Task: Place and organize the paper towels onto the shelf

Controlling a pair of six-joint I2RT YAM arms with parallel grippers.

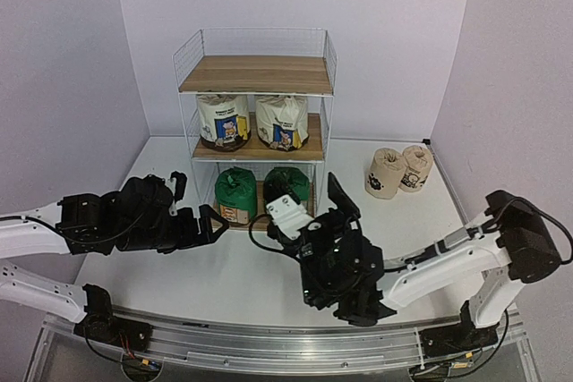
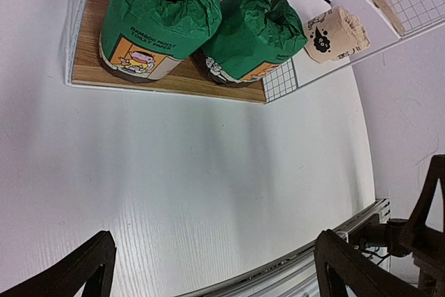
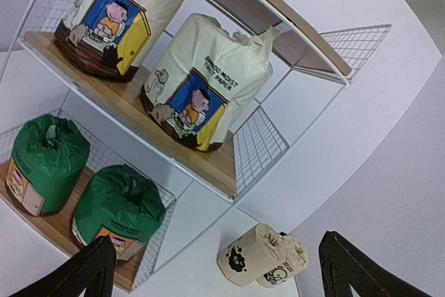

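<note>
On the bottom tier: you have two plump, cylindrical green-wrapped rolls (image 1: 235,192) standing upright side by side on the board, with a small gap between them. The green wrap is crinkled and gathered at the top, and each carries an orange cartoon label low on its side.
Middle tier: two plump white-wrapped rolls (image 1: 223,120) stand upright next to each other. Each shows a blue-and-yellow cartoon label, brown print round the base and a twisted top.
Shelf: the three-tier white wire-mesh rack with brown wood-grain boards (image 1: 257,73) stands at the back of the white table (image 1: 224,284), close to the rear wall.
Off the shelf: two tan-wrapped rolls with black cartoon prints (image 1: 386,173) sit on the table to the right of the rack, touching each other and apart from its frame. You can tell that they stand upright.
Left claw: your left gripper (image 2: 215,241) is spread wide with nothing between its dark fingers (image 2: 94,262). It hangs over the table in front of the green-wrapped rolls.
Right claw: your right gripper (image 3: 217,241) is also spread wide and holds nothing. It sits in front of the rack's right half, aimed up at the tiers.
</note>
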